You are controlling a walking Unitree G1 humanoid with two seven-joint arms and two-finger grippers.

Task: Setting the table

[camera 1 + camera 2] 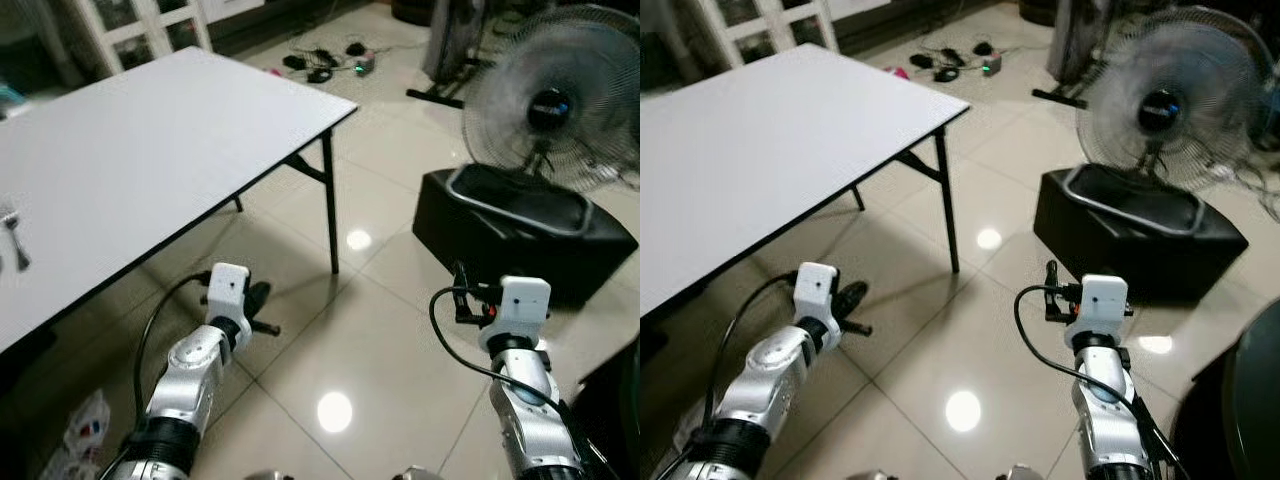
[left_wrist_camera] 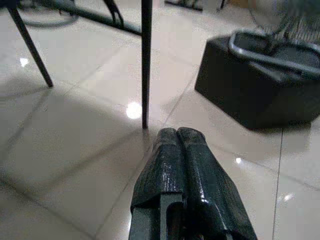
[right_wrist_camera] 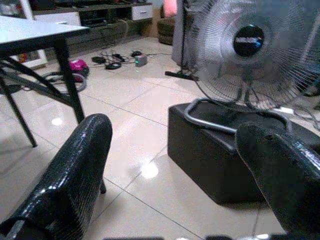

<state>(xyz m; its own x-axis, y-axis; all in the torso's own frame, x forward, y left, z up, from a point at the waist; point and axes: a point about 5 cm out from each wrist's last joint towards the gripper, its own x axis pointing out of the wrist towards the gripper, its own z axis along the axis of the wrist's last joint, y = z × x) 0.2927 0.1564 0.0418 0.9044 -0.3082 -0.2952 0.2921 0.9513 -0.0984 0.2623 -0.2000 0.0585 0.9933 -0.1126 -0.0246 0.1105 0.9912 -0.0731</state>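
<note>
A white folding table (image 1: 150, 150) fills the upper left. A silver utensil (image 1: 14, 240) lies on it at the far left edge. My left gripper (image 1: 262, 297) hangs low over the tiled floor in front of the table's near leg (image 1: 330, 205). Its fingers (image 2: 177, 165) are shut together with nothing between them. My right gripper (image 1: 462, 292) is held over the floor to the right, pointing at a black box. Its fingers (image 3: 75, 170) stand wide open and hold nothing.
A black box (image 1: 520, 215) sits on the floor to the right, a fan (image 1: 555, 105) with a grey metal stand on top of it. Cables and a power strip (image 1: 330, 60) lie beyond the table. A printed packet (image 1: 85, 430) lies at the lower left.
</note>
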